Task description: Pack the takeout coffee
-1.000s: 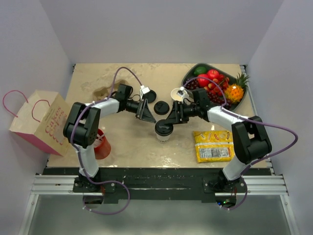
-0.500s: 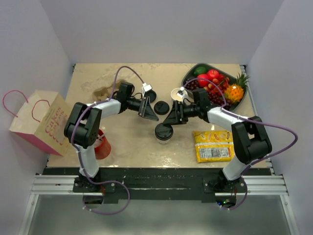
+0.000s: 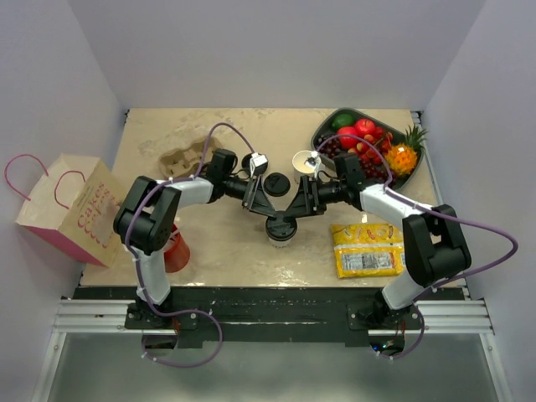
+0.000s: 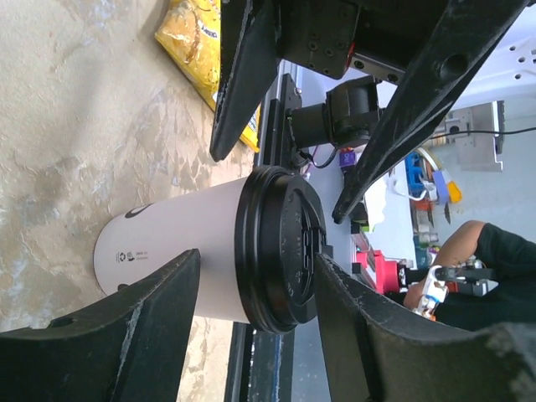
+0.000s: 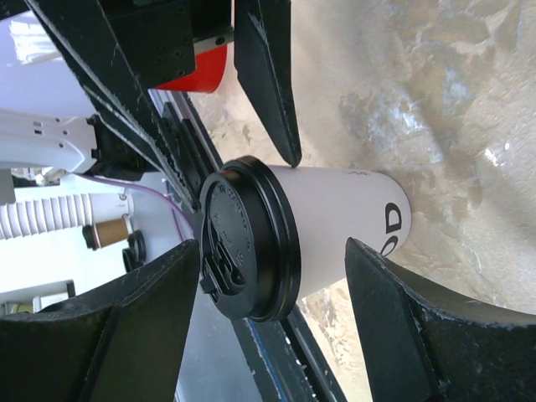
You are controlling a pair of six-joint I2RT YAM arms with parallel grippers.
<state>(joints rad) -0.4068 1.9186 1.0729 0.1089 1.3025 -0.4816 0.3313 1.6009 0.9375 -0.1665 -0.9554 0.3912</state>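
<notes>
Standing upright with its lid on top, the takeout coffee (image 3: 280, 228) had the yellow packet (image 3: 366, 249) just to its right and the paper bag (image 3: 71, 209) well off to its left. We found the left gripper (image 4: 255, 260) and right gripper (image 5: 275, 247) flanking its lid, both spread wide and empty, about equally near.

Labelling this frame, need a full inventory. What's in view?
takeout coffee: 1, white with black lid, table centre
spare lid: 1, black, behind the coffee
lidless cup: 1, white, by the tray
fruit tray: 1, black, far right
snack bag: 1, yellow, near right
plastic cup: 1, red, near left
paper bag: 1, tan and pink, table's left edge
table: 1, beige, mid-frame
left tool, right tool: black, open, flanking the coffee
</notes>
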